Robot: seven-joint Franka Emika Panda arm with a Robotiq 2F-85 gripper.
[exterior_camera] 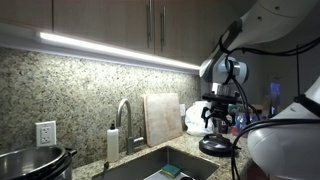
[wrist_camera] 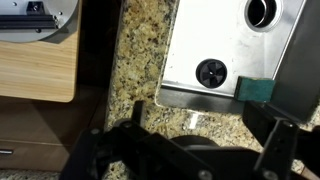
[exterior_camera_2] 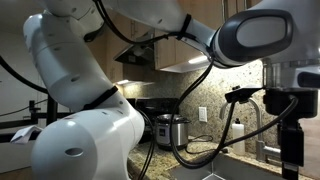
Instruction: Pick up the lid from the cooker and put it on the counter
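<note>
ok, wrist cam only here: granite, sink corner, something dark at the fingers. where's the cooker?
Observer: The cooker is at the far end of the counter, across the sink from the gripper. Its top looks open.
Operator: so the dark thing is the lid?
Observer: Yes. In an exterior view the round black lid is directly under the gripper, low by the sink's other end. It's not gripped; it's resting on the counter.
Operator: anything near it?
Observer: A cutting board leans on the backsplash behind the sink, apart from the lid.
</note>
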